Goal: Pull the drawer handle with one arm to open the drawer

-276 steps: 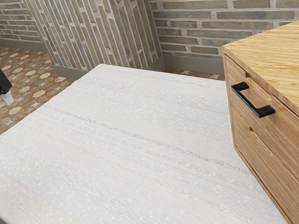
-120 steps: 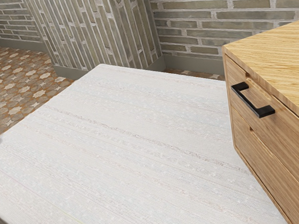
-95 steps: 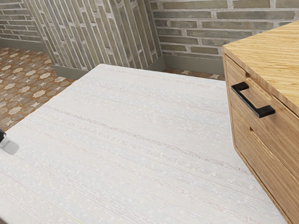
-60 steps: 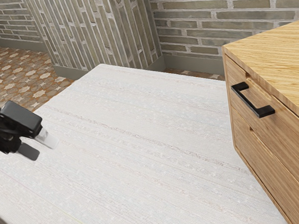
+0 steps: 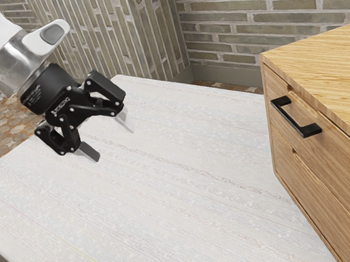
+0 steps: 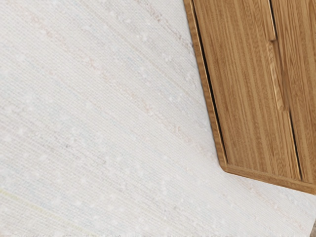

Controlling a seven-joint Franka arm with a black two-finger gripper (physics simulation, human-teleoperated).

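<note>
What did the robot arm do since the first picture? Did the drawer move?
The gripper swung in from the exterior view's left edge toward the right. It now hangs above the table, fingers open, holding nothing. It is far from the black handle. The drawer looks shut, same as before, and the handle and wooden cabinet have not moved.

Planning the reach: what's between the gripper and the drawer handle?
Just bare table, as the exterior view shows, from the open gripper across to the handle.
</note>
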